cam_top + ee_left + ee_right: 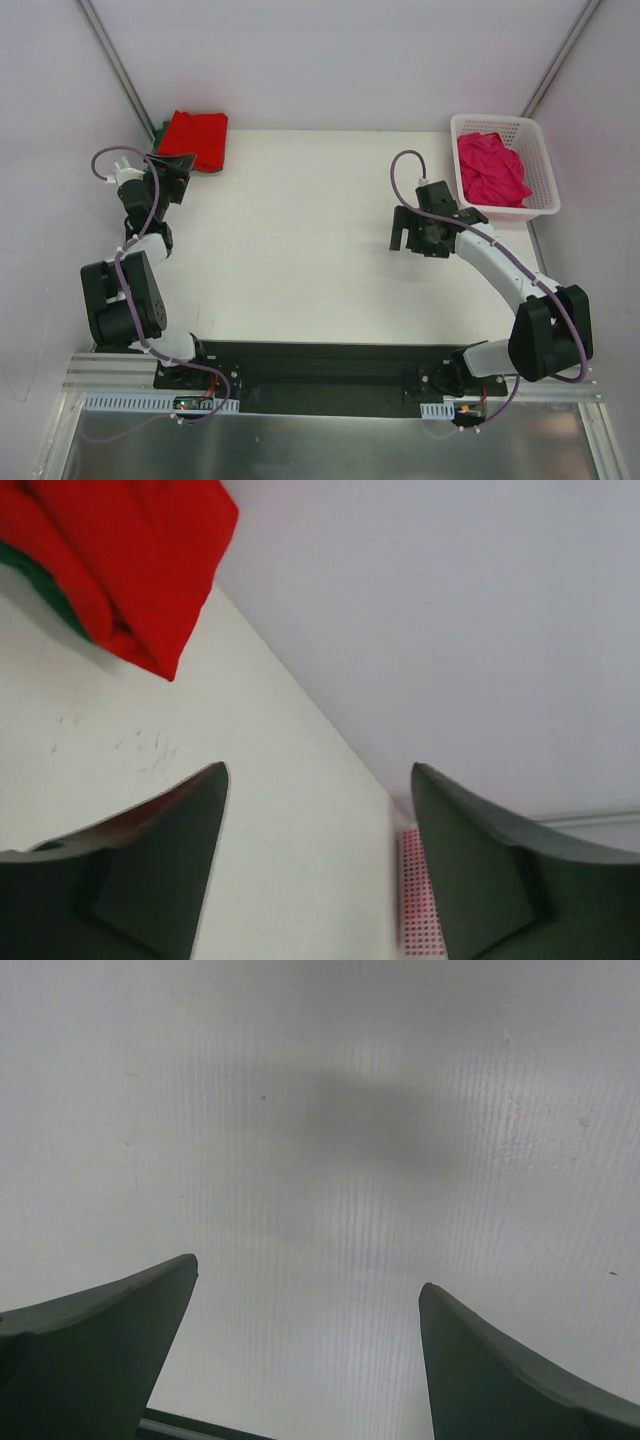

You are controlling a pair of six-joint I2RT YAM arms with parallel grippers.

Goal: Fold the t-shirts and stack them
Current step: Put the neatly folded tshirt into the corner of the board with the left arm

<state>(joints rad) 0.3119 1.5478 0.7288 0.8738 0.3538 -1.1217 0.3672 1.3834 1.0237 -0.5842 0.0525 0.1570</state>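
A bright red t-shirt (197, 137) lies folded at the table's back left corner, on top of a dark green t-shirt (42, 580) whose edge peeks out beneath it. The magenta-pink t-shirt (492, 170) is crumpled inside the white basket (541, 140) at the back right. My left gripper (172, 172) hovers just in front of the red shirt, open and empty; in the left wrist view the red shirt (110, 550) sits up and left of the gripper (320, 780). My right gripper (408, 238) hangs open over bare table (320, 1110), left of the basket.
The white table (300, 250) runs between the two arms. Grey walls close in at the back and sides. In the left wrist view a strip of the lattice basket (420, 910) shows far off beside the right finger.
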